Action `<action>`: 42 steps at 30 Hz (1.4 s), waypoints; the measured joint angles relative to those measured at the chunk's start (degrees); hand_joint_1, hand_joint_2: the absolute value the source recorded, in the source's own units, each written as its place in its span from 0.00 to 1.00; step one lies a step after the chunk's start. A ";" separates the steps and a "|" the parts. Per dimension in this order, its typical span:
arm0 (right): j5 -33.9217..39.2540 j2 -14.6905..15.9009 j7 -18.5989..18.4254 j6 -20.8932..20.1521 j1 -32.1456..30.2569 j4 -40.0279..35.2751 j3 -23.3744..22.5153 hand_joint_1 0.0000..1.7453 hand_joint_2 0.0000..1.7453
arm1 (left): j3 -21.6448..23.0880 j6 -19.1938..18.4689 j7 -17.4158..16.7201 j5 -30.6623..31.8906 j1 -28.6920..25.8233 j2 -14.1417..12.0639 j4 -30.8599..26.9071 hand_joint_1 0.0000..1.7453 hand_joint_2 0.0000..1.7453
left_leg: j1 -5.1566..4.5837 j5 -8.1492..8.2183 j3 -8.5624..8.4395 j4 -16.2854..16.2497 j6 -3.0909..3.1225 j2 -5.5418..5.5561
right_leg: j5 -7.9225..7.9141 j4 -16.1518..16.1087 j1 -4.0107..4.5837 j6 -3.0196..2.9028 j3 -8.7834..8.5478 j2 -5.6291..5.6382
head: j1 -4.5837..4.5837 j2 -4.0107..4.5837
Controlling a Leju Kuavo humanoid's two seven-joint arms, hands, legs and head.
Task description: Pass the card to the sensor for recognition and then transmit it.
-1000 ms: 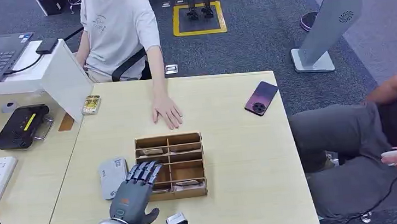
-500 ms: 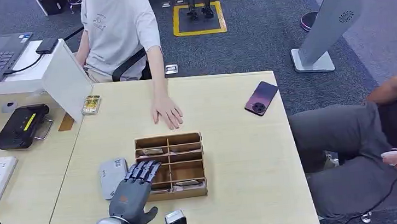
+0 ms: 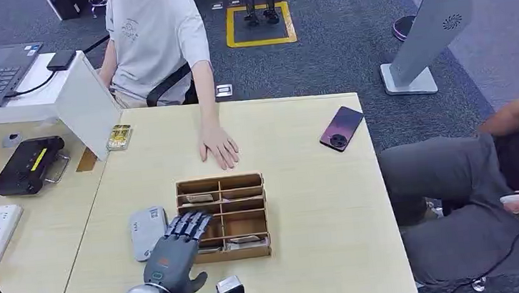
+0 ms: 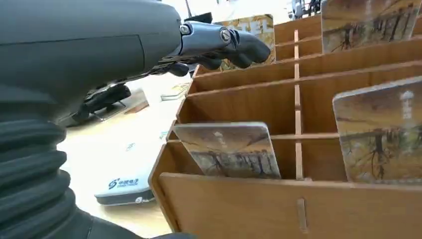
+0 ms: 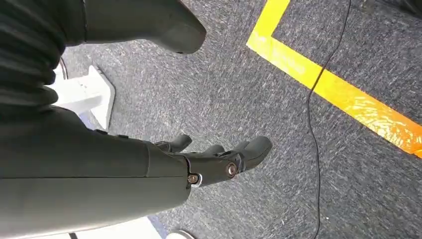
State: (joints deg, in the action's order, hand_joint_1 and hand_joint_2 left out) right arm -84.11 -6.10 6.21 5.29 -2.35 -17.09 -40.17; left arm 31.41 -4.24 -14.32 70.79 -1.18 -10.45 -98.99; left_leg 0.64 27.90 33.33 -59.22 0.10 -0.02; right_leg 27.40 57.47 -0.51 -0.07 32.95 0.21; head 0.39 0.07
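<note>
Left hand (image 3: 173, 254) flat, fingers outstretched over wooden card box (image 3: 224, 217) corner.

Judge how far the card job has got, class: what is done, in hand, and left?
Done: nothing visible; cards sit in the wooden organizer. In hand: the left robot hand, holding nothing, hovers at its near-left slots. Left: grip a card, present it to the grey sensor beside the organizer, then pass it on. The right robot hand hangs over carpet.

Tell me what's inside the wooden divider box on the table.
The wooden box holds picture-printed cards standing in several compartments. The left hand hovers over its near left corner, covering part of those slots.
</note>
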 joint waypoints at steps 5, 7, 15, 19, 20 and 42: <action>-0.26 0.00 0.22 0.18 0.12 0.24 -0.13 0.00 1.00 | 0.02 -0.59 0.74 -0.74 -0.08 -0.20 0.46 1.00 1.00 | 0.00 0.00 0.00 0.00 0.00 0.00 | 0.00 0.00 0.00 0.00 0.00 0.00 | 0.00 0.00; -0.28 0.00 0.22 0.17 0.16 0.28 -0.22 0.00 1.00 | 0.02 -0.55 0.81 -1.05 -0.08 -0.20 0.48 1.00 1.00 | 0.00 0.00 0.00 0.00 0.00 0.00 | 0.00 0.00 0.00 0.00 0.00 0.00 | 0.02 0.00; -0.50 0.00 0.28 0.17 0.25 0.35 -1.07 0.00 1.00 | 0.02 -0.74 1.92 -2.97 0.36 -0.17 0.48 1.00 1.00 | 0.00 0.00 -0.01 0.00 0.00 0.00 | 0.00 0.00 0.00 0.00 -0.01 0.00 | 0.00 0.00; -0.50 0.00 0.28 0.15 0.26 0.35 -1.22 0.00 1.00 | 0.02 -0.76 1.92 -3.08 0.39 -0.17 0.48 1.00 1.00 | 0.00 0.00 -0.01 0.00 0.00 0.00 | 0.00 0.00 0.00 0.00 -0.01 0.00 | 0.00 0.00; -0.50 0.00 0.28 0.15 0.26 0.35 -1.25 0.00 1.00 | 0.02 -0.76 1.94 -3.17 0.39 -0.17 0.48 1.00 1.00 | 0.00 0.00 -0.01 0.00 0.00 0.00 | 0.00 0.00 0.00 0.00 -0.01 0.00 | 0.00 0.00; -2.34 0.11 1.27 0.02 0.40 0.68 -1.73 0.00 1.00 | -1.05 1.81 6.82 -16.55 8.75 -6.81 -1.42 1.00 1.00 | 0.06 -0.12 0.04 -0.01 -0.10 0.12 | -0.04 0.02 0.04 -0.05 0.01 -0.11 | -0.02 0.00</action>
State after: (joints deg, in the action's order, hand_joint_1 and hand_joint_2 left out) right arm -86.45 -5.99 7.48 5.31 -1.96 -16.41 -41.90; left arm 30.36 -2.43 -7.49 54.24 7.57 -17.26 -100.41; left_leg 0.70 27.77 33.36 -59.23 0.00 0.10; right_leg 27.36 57.48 -0.47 -0.12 32.96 0.10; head 0.37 0.07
